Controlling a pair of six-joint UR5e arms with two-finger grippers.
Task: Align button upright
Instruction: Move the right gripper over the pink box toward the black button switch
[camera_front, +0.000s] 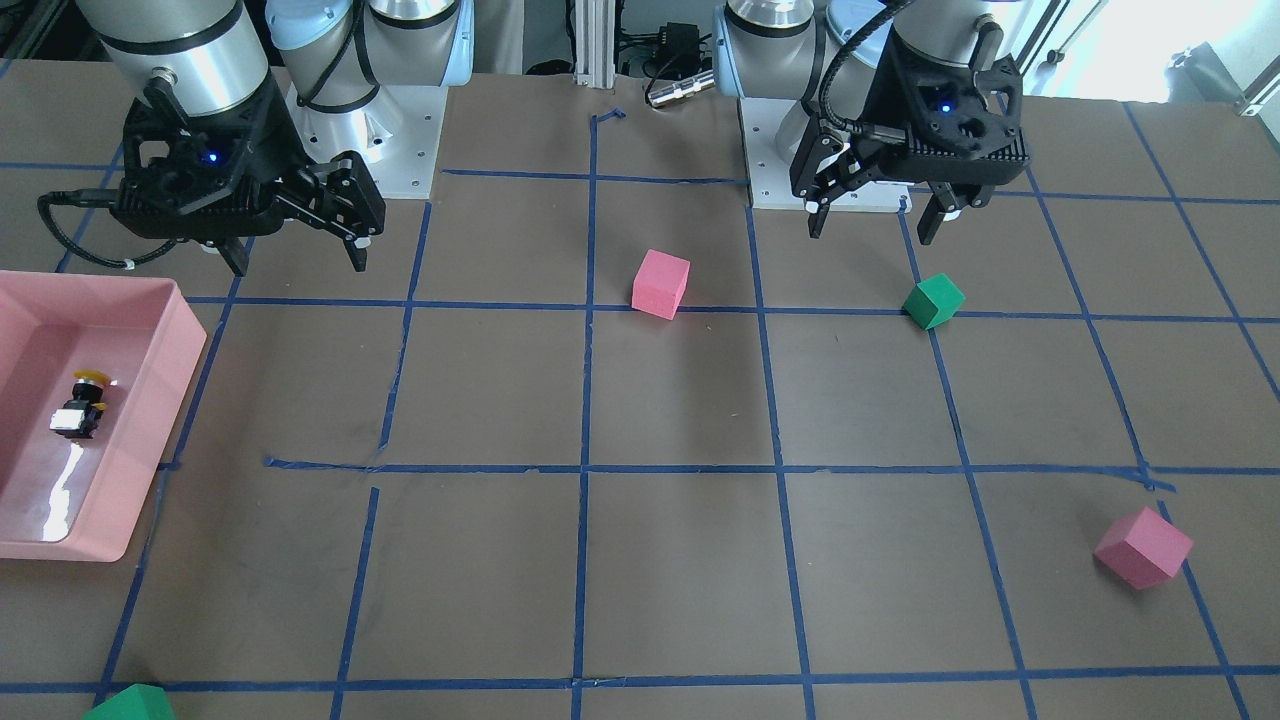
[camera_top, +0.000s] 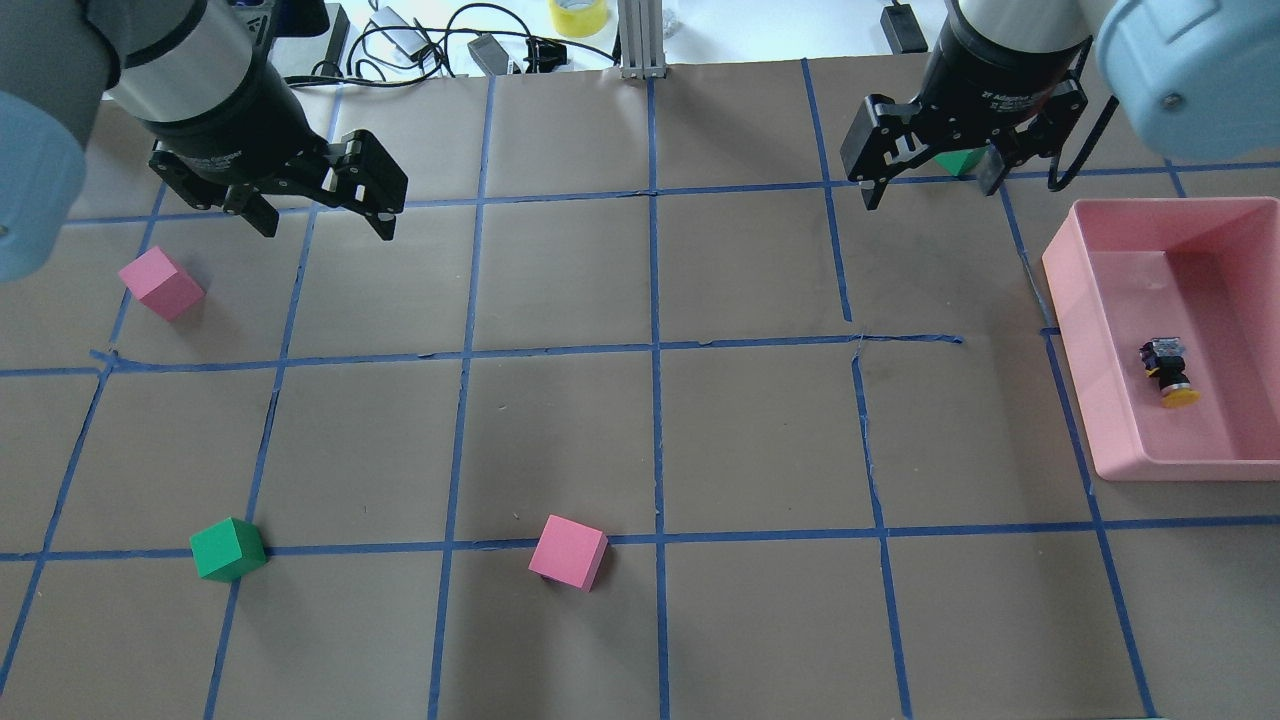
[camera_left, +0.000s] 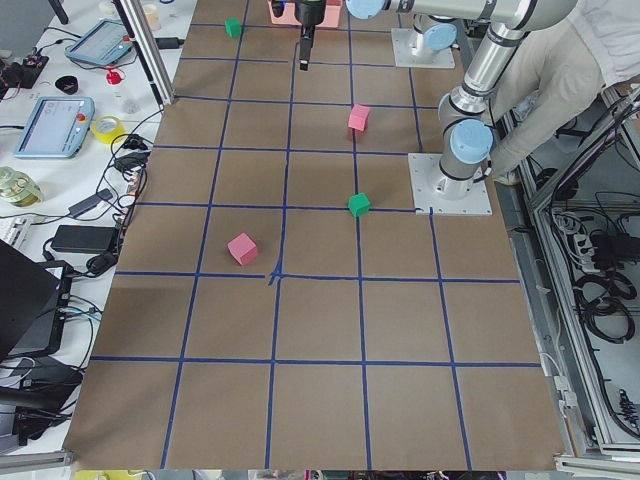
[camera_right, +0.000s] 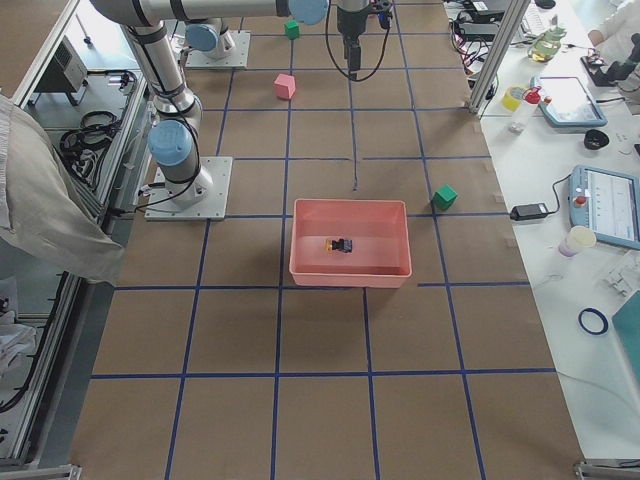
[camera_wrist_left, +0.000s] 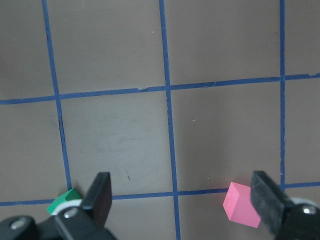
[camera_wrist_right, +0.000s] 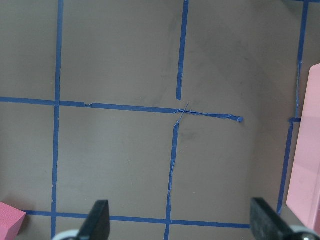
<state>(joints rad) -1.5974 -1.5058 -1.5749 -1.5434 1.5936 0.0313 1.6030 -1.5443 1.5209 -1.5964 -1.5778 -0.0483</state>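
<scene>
The button (camera_top: 1168, 372) lies on its side inside the pink tray (camera_top: 1065, 280), its yellow cap toward the robot. It also shows in the front view (camera_front: 80, 405) and the right side view (camera_right: 341, 245). My right gripper (camera_top: 930, 192) is open and empty, raised above the table to the left of the tray and apart from it; it also shows in the front view (camera_front: 300, 265). My left gripper (camera_top: 325, 222) is open and empty, raised over the far left of the table (camera_front: 872, 232). Both wrist views show open jaws over the table.
A pink cube (camera_top: 160, 283) lies near my left gripper. A green cube (camera_top: 228, 548) and another pink cube (camera_top: 568, 551) lie nearer the robot. A second green cube (camera_top: 958, 160) sits beyond the tray. The tray's edge shows in the right wrist view (camera_wrist_right: 307, 150).
</scene>
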